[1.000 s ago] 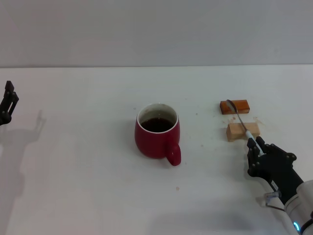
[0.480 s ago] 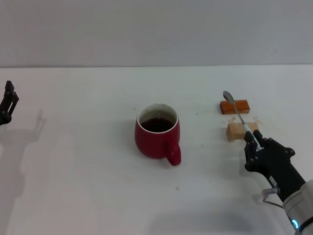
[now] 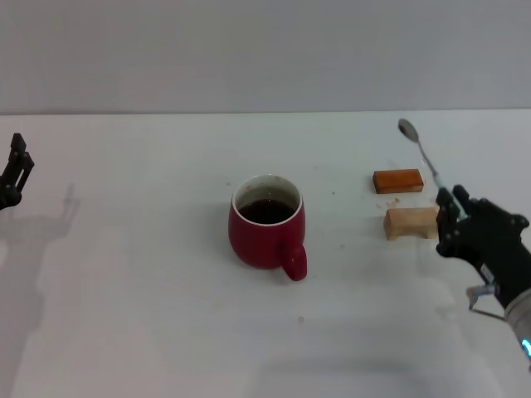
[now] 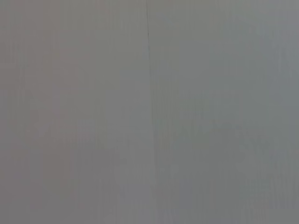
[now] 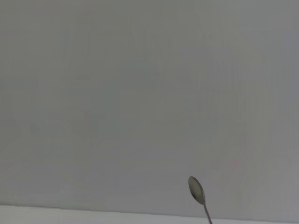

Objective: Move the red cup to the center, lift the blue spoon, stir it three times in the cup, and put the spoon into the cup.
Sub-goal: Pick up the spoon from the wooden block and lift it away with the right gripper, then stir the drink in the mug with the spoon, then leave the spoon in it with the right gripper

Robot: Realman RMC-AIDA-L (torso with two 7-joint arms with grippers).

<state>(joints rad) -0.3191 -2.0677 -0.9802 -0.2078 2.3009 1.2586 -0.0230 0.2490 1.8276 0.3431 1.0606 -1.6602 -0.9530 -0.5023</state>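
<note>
Two blocks sitting on my right

An orange-brown block (image 3: 398,180) is lying flat on the white table (image 3: 149,298) before me. A tan wooden block (image 3: 411,222) is resting just beside it, nearer me. A grey wall (image 3: 265,50) is standing behind.

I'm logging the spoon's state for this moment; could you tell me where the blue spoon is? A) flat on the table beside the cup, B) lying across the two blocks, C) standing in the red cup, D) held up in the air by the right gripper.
D: the right gripper holds the blue spoon by its handle, bowl raised above the blocks.
</note>
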